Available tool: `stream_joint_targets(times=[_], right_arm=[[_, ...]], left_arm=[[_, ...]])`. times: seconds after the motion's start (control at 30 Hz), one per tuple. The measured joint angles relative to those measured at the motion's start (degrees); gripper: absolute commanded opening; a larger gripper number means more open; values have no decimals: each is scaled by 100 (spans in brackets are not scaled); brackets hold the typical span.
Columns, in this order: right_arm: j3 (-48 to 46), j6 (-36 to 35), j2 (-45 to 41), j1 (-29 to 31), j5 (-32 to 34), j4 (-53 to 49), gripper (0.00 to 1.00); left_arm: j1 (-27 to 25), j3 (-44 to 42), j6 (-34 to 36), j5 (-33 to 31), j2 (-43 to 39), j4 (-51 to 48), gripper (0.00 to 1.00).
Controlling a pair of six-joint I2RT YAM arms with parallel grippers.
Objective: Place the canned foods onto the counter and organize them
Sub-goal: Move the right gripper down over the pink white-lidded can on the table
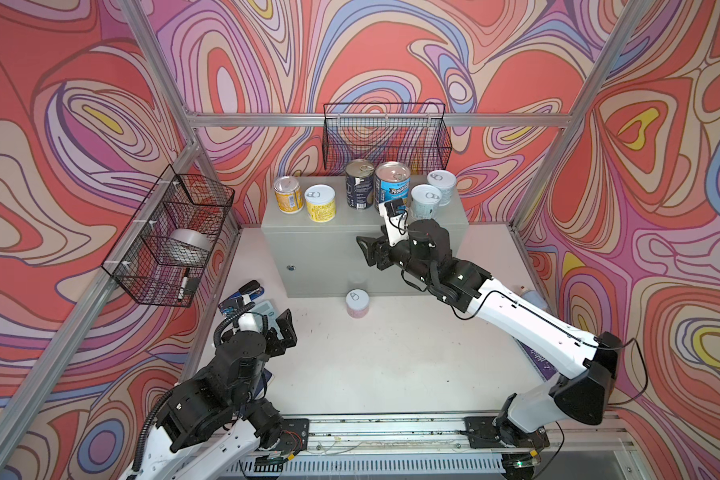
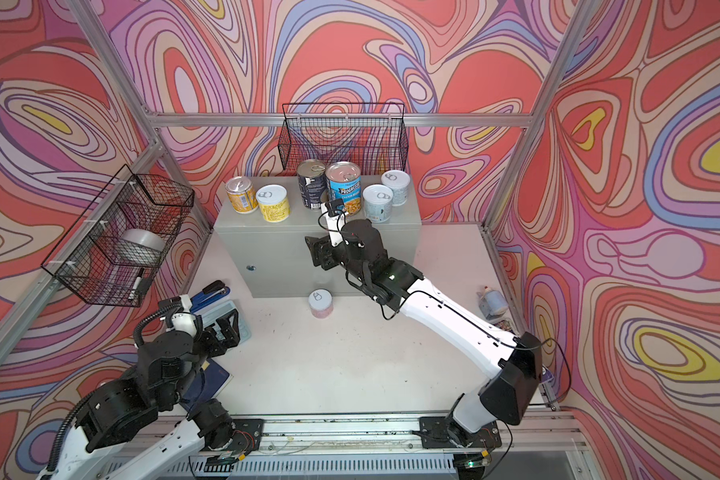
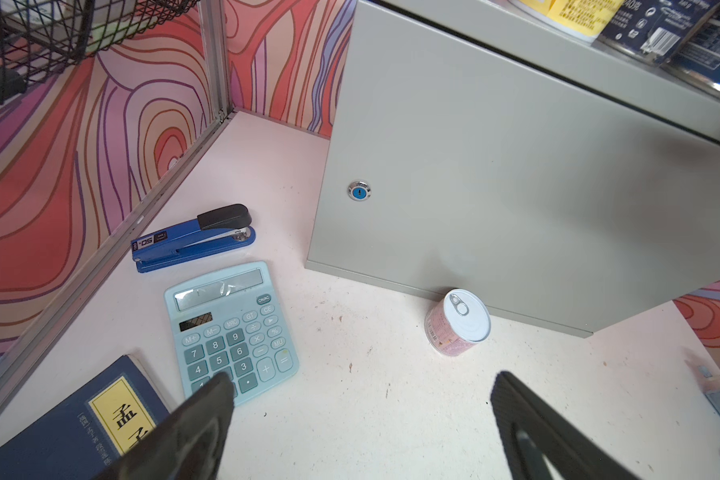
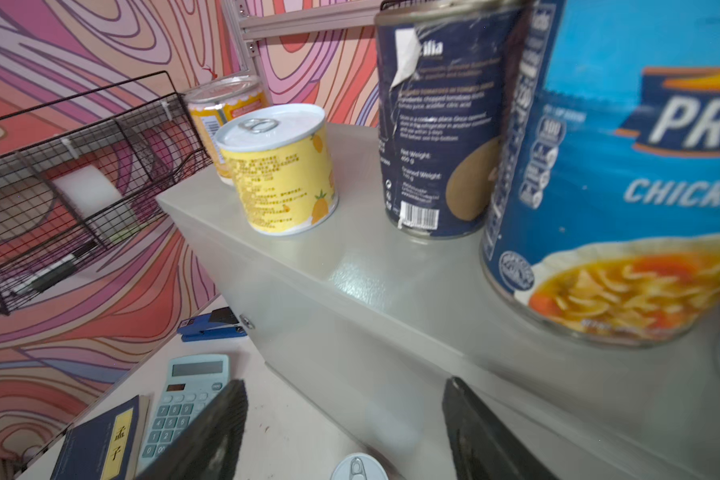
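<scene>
Six tins stand on the counter [image 1: 329, 249]: the orange-yellow can [image 1: 287, 194] and yellow can [image 1: 320, 203] toward its left end, the navy can [image 1: 359, 185] and Progresso can [image 1: 393, 187] mid-back, and two pale blue cans [image 1: 425, 205] [image 1: 441, 187] toward its right end. The pink can [image 1: 357, 303] stands on the white tabletop [image 1: 371, 365], just before the counter's front face. The right claw [image 1: 363, 251] is spread and empty at the front edge, below the Progresso can. The left claw [image 1: 285, 328] is spread wide and empty beside the calculator [image 3: 229, 328].

Walls [image 1: 391, 50] printed with swirling red, pink, lilac and yellow bands enclose a white tabletop [image 1: 391, 365] inside a silvery metal frame [image 1: 258, 119], with a black wire basket [image 1: 385, 137] on the back wall and another basket [image 1: 154, 286] on the left, under seemingly even light.
</scene>
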Motion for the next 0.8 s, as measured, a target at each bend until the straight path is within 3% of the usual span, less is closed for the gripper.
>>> stream_joint_targets(times=[0.4,0.6,0.8], right_arm=[[-2135,7,-800,455,-402,326,80],[-3416,678,-791,490,-391,1228,81],[-4540,1086,-358,520,-140,3038,84]], left_arm=[[0,2,-7,111,136,9,100],[0,2,-17,155,136,9,100],[0,2,-50,175,136,0,100]])
